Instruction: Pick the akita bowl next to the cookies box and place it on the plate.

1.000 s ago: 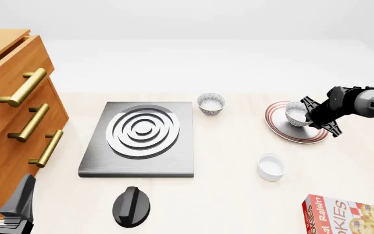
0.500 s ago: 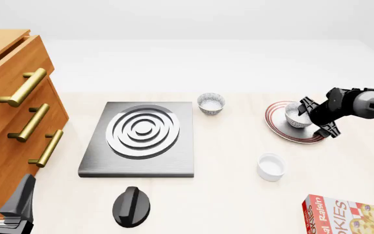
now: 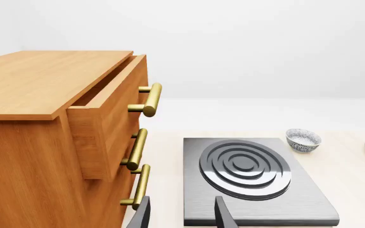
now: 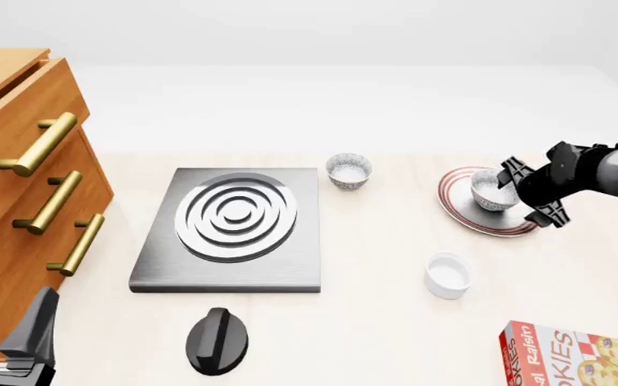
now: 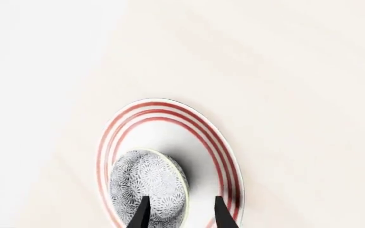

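- I am at the placing step. The akita bowl (image 4: 491,190) sits on the plate (image 4: 462,211), close to the right edge of the worktop (image 4: 385,305), toward the far side.
- In the right wrist view the bowl (image 5: 148,187) rests inside the red rings of the plate (image 5: 224,164).
- My right gripper (image 4: 531,193) is just beside the bowl. Its fingers (image 5: 223,216) stand apart, one in front of the bowl and one beside it. I judge they are let go and not squeezing the bowl, though the tips are cut off at the picture's edge.
- My left gripper (image 3: 180,216) waits at the near left corner of the worktop. Its fingers (image 3: 142,216) are spread with nothing between them.
- I think the job is almost done. My next move should be to lift the right arm up and away, slowly, so a finger does not bump the bowl or tip it off the plate.
- Now I count the things:
- Two speckled bowls: the one on the plate, and a second speckled bowl (image 4: 348,170) near the far edge, just past the stove slab (image 4: 170,269).
- One plate.
- One plain white ramekin (image 4: 447,274), nearer to me than the plate.
- One cookies box (image 4: 572,355) at the near right corner, partly out of the picture.
- One stove slab with ring burner, and one black knob (image 4: 218,339) in front of it.
- One wooden cabinet (image 4: 14,201) on the left edge, with three gold handles (image 4: 55,201).
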You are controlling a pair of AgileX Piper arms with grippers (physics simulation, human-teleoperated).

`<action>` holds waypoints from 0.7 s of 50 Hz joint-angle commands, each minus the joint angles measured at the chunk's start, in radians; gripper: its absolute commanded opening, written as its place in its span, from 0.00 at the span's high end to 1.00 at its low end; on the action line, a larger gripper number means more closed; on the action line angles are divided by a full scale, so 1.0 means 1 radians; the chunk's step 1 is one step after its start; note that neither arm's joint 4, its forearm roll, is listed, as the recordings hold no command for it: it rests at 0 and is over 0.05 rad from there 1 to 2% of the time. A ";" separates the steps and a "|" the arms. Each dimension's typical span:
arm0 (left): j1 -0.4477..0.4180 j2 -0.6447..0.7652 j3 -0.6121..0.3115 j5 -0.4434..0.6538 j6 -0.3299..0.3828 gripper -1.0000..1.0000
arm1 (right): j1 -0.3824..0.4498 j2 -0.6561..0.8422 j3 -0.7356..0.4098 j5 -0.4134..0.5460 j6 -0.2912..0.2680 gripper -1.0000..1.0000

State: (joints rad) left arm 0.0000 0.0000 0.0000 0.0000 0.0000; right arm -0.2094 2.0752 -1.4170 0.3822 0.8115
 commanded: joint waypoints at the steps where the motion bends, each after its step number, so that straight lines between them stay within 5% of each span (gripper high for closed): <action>1: 0.000 0.000 0.000 0.000 0.000 0.00 | 0.000 -0.078 0.067 -0.008 0.007 0.00; 10: 0.000 0.000 0.000 0.000 0.000 0.00 | 0.013 -0.165 0.150 -0.012 0.019 0.00; 35: 0.000 0.000 0.000 0.000 0.000 0.00 | 0.078 -0.542 0.422 0.023 -0.078 0.00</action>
State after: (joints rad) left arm 0.0000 0.0000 0.0000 0.0000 0.0000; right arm -0.1633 1.6931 -1.1071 0.3932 0.7610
